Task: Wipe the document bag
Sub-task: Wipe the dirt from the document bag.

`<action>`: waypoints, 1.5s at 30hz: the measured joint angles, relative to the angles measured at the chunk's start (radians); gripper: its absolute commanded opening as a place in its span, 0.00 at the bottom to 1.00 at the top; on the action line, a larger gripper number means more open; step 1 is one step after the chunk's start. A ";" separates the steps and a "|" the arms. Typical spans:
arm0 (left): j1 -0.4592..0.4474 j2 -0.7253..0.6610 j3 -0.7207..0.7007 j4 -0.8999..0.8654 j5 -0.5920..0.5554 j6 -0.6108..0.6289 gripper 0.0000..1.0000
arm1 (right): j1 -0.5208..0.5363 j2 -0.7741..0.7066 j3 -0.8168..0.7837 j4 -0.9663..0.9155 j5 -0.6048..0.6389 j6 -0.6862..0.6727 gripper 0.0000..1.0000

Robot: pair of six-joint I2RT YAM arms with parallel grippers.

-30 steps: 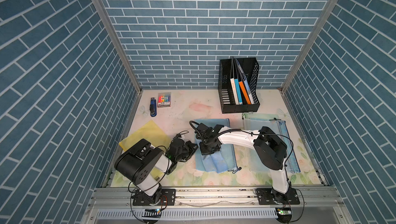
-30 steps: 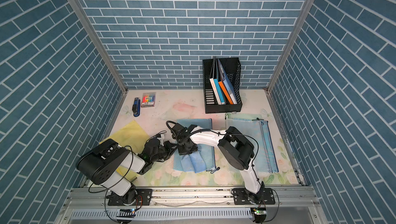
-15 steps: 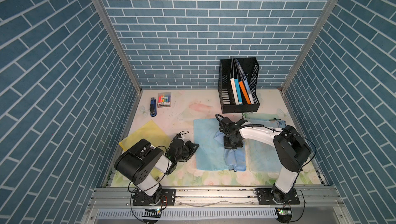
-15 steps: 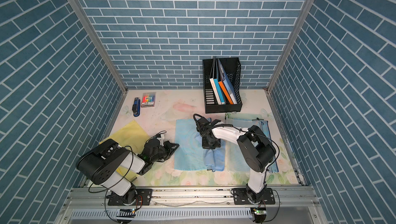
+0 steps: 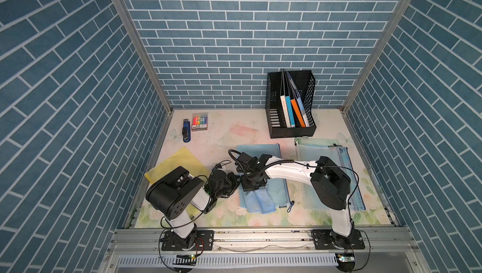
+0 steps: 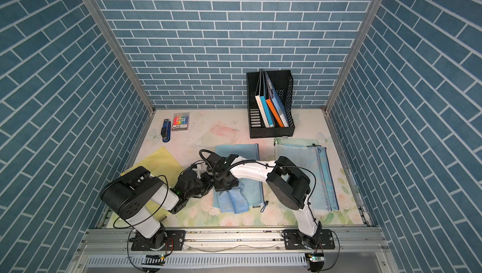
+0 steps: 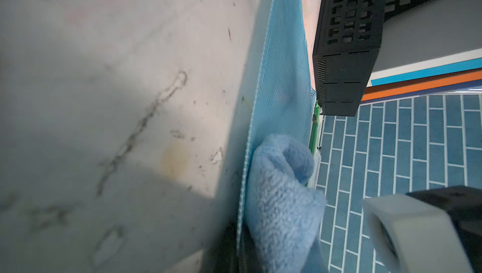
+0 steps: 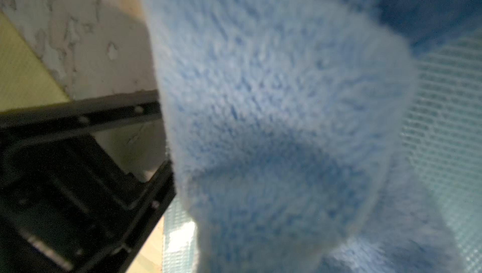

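The blue bag lay flat in the middle of the table. The right gripper was shut tight on the cloth and pressed it on the bag near one side edge. The left gripper was shut too, just beside that edge; I could not tell if it pinched the bag. A good wipe would need soft, long rubs and a bag that stayed still.

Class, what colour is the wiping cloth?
Light blue; the cloth shows best in the right wrist view.
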 measured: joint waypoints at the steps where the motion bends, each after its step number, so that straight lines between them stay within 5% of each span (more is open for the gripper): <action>1: -0.001 0.000 0.000 0.000 -0.002 0.000 0.00 | -0.004 0.000 -0.013 0.008 0.000 0.002 0.00; 16: -0.004 0.021 0.002 0.030 -0.004 -0.016 0.00 | -0.212 -0.349 -0.447 -0.068 0.174 0.029 0.00; 24: -0.014 0.054 0.013 0.073 -0.018 -0.039 0.00 | -0.062 -0.229 -0.312 -0.082 0.211 0.034 0.00; 35: -0.018 0.091 -0.005 0.158 -0.026 -0.098 0.00 | 0.155 -0.146 -0.253 0.209 0.116 -0.004 0.00; 45: -0.019 0.100 -0.026 0.194 -0.026 -0.125 0.00 | 0.201 -0.129 -0.270 0.335 0.087 0.004 0.00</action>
